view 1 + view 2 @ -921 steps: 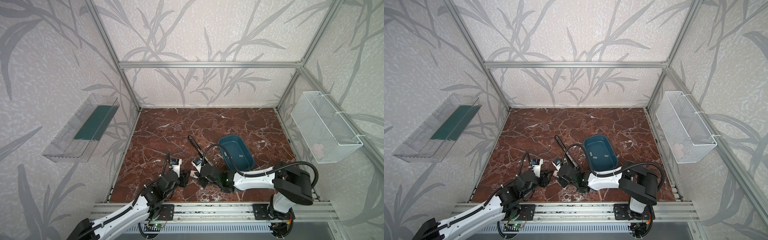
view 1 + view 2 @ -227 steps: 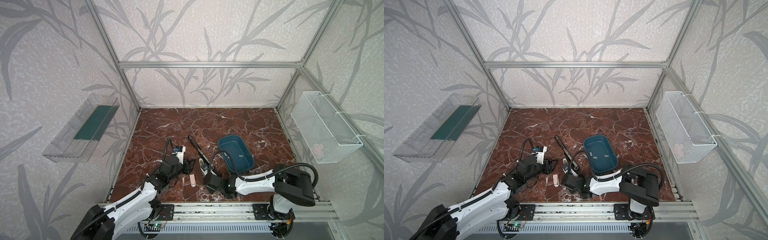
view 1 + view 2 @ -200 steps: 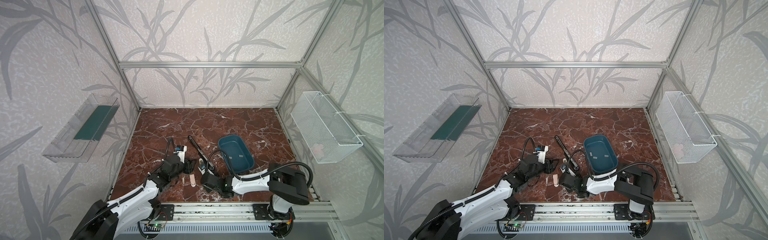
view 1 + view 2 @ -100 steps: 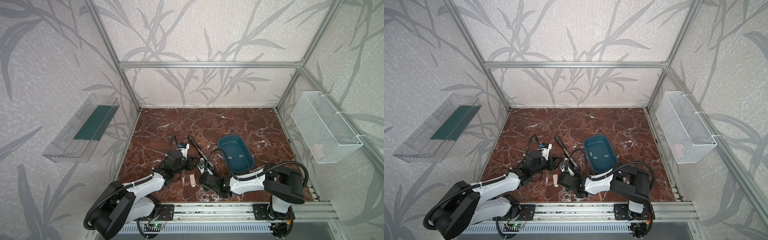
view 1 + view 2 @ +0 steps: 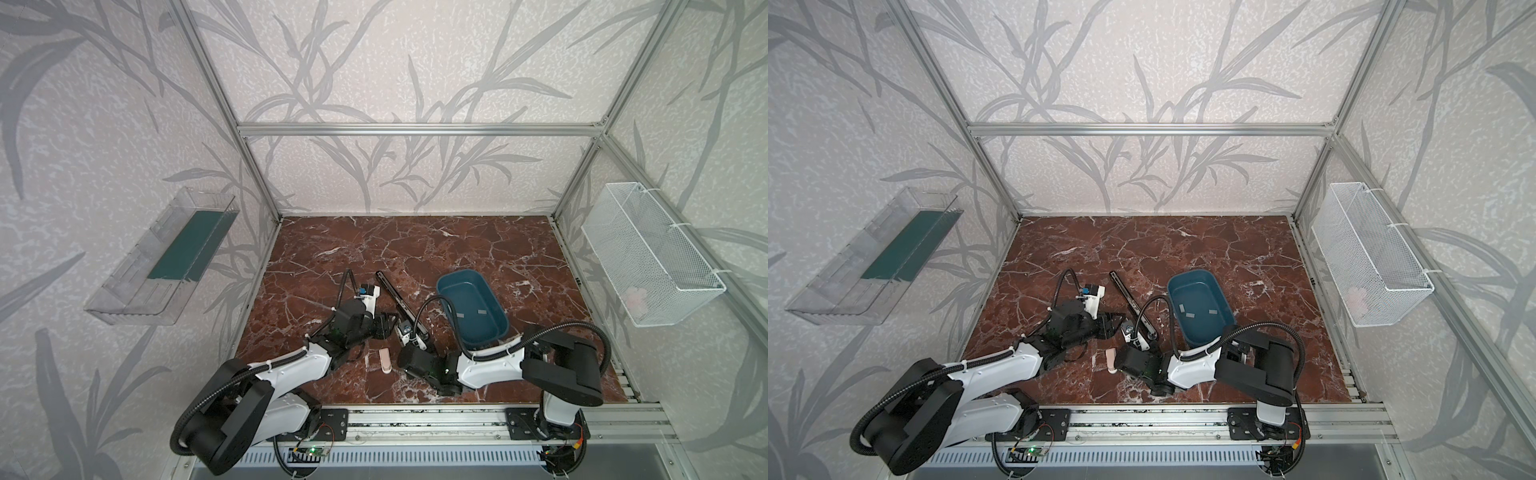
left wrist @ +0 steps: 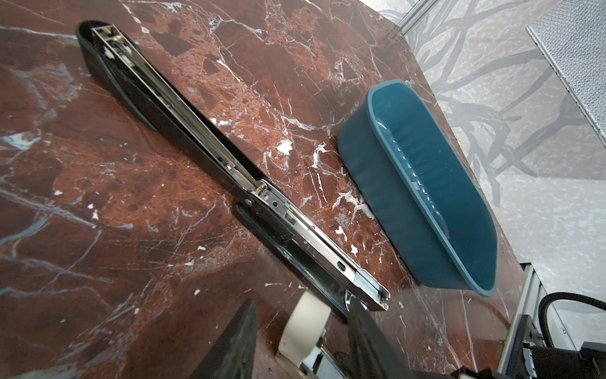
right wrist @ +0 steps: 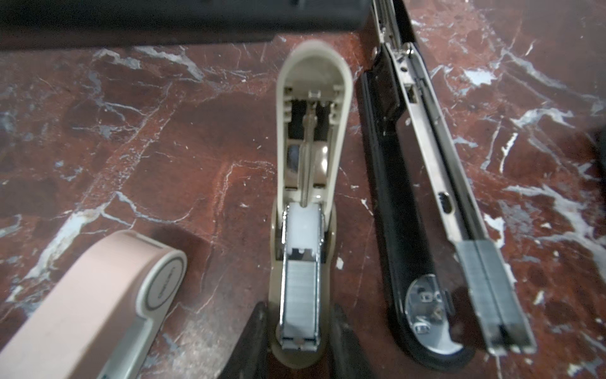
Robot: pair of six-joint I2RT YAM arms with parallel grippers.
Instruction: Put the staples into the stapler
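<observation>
The staples already fill the open beige stapler, low in the middle of both top views. The right gripper looks clamped on its base, while the left gripper has its fingers apart around the lid's tip. Shutting that lid seems left. Just beyond, the open black stapler carries strips too. Farther right, the blue bin holds spare strips. Against the earliest frame, the left arm has reached up and rightward.

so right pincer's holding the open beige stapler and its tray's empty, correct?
Not empty. The right wrist view shows a staple strip loaded in the open beige stapler, which the right pincer does hold.
</observation>
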